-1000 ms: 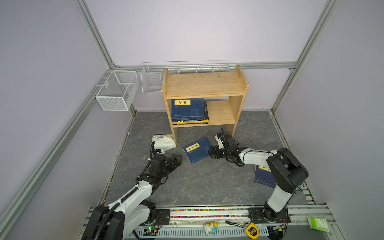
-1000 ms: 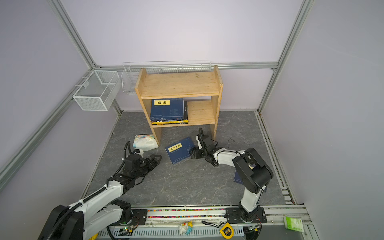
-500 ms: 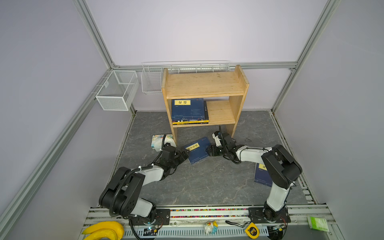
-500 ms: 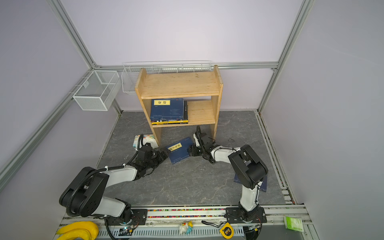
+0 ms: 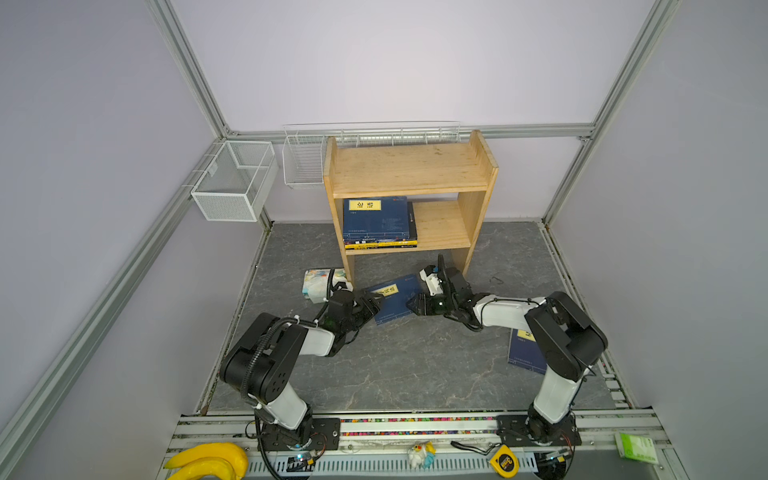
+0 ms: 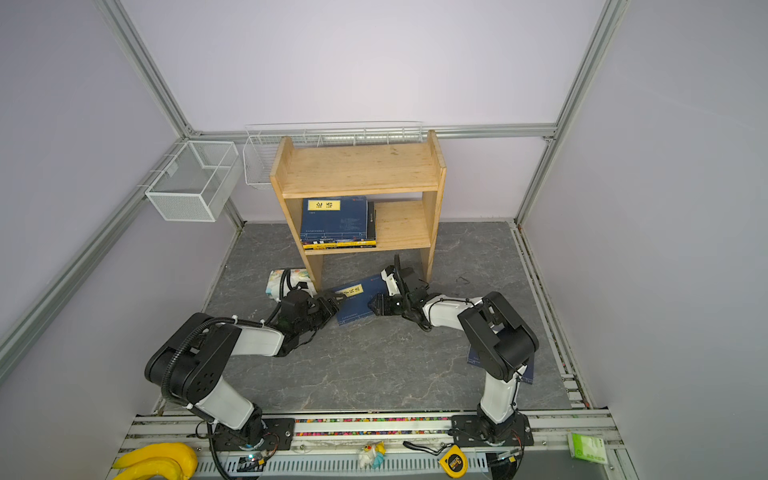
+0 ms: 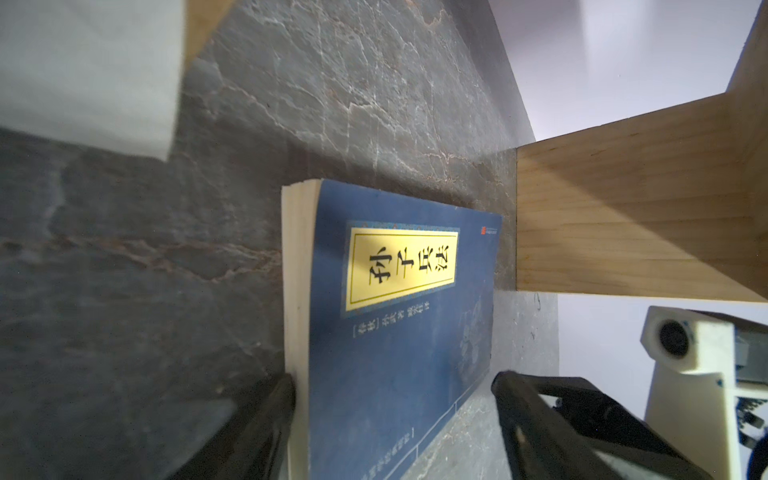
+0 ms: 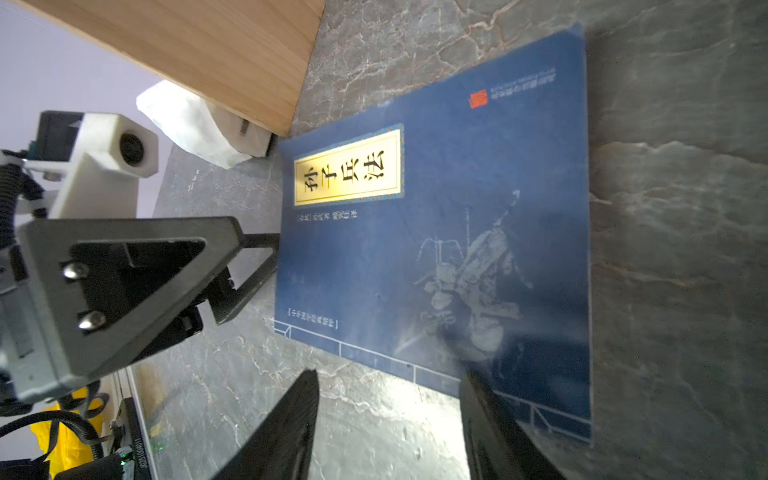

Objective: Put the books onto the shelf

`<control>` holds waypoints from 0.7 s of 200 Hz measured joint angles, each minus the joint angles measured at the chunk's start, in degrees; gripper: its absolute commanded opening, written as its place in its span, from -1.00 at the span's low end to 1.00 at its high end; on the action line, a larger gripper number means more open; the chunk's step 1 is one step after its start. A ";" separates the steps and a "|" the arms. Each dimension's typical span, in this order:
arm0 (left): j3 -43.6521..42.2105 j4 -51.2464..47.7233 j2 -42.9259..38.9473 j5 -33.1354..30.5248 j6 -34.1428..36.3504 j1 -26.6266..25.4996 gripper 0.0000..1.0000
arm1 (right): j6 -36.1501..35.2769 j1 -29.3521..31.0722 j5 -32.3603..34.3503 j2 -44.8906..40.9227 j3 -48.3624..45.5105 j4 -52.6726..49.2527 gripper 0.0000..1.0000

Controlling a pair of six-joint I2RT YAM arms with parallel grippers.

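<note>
A navy book (image 5: 395, 305) (image 6: 353, 307) with a yellow label lies flat on the floor before the wooden shelf (image 5: 409, 170). My left gripper (image 5: 374, 301) (image 7: 392, 386) is open astride its left corner. One finger touches the page edge and the other stands clear of the cover (image 7: 399, 332). My right gripper (image 5: 413, 305) (image 8: 388, 388) is open at the book's right side, one finger over the cover (image 8: 457, 208) and the other above bare floor. Several books (image 5: 380, 222) lie stacked on the lower shelf. Another navy book (image 5: 525, 353) lies at the right, partly hidden by my right arm.
A white floral packet (image 5: 320, 282) lies by the shelf's left leg, just behind my left wrist. Two wire baskets (image 5: 232, 183) (image 5: 303, 162) hang on the back-left frame. A yellow banana (image 5: 208, 461) and a tape measure (image 5: 505, 461) rest on the front rail.
My left arm has swung in from the left and brought its gripper to the book's left edge. Both grippers have narrowed. The right gripper has stayed at the book's right side.
</note>
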 measured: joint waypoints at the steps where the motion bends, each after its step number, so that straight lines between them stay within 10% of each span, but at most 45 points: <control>1: -0.02 0.00 0.00 0.04 0.04 0.00 0.48 | 0.02 0.00 0.02 0.00 0.00 0.00 0.09; 50: -1.33 0.90 -0.44 2.49 1.44 -0.04 0.38 | 1.11 0.00 0.31 1.86 -0.02 0.55 0.02; 140: 0.28 -6.64 -2.97 -0.42 4.13 -0.09 0.47 | -5.07 0.04 17.29 0.26 1.55 -0.61 0.51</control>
